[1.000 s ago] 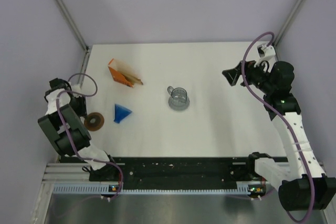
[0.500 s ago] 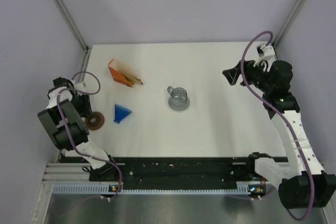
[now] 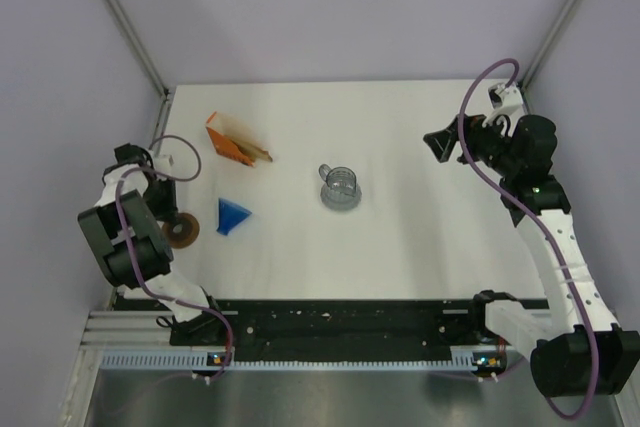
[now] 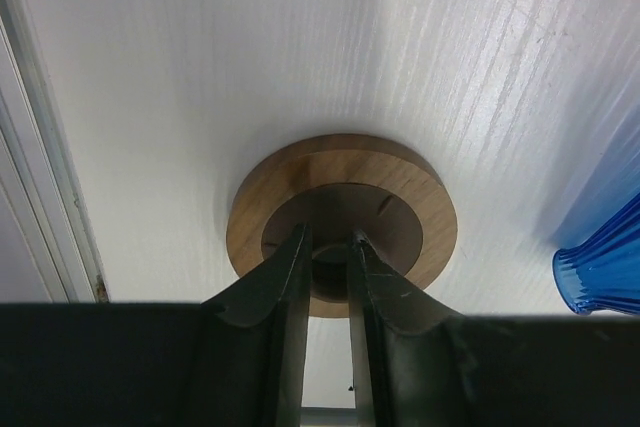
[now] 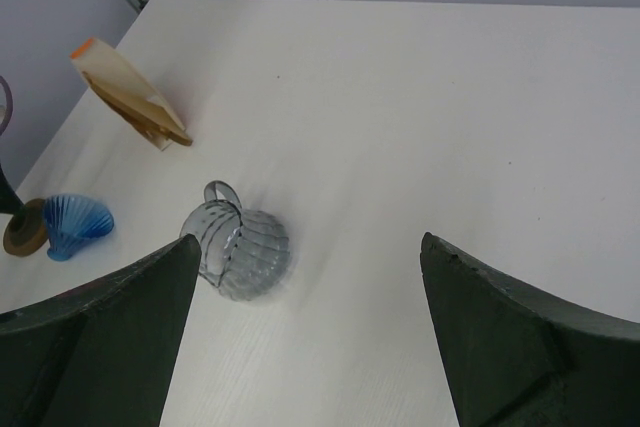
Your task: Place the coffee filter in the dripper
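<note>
Two fingers (image 4: 290,277) narrowly apart over brown ring (image 4: 400,187), blue dripper (image 4: 605,272) at right

Lying flat near the left edge of the white table (image 3: 430,237), a brown wooden ring (image 4: 340,209) with a sunken centre; farther back an orange packet (image 3: 233,139) of tan papers; mid-table a grey ribbed mug (image 3: 340,187)

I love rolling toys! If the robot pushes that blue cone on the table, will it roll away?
Probably it rolls in a curve: the blue cone lies on its side, one end wide, one narrow. It looks like thin plastic, so likely light and easily knocked. Its ribs may make it less slippery.
</note>
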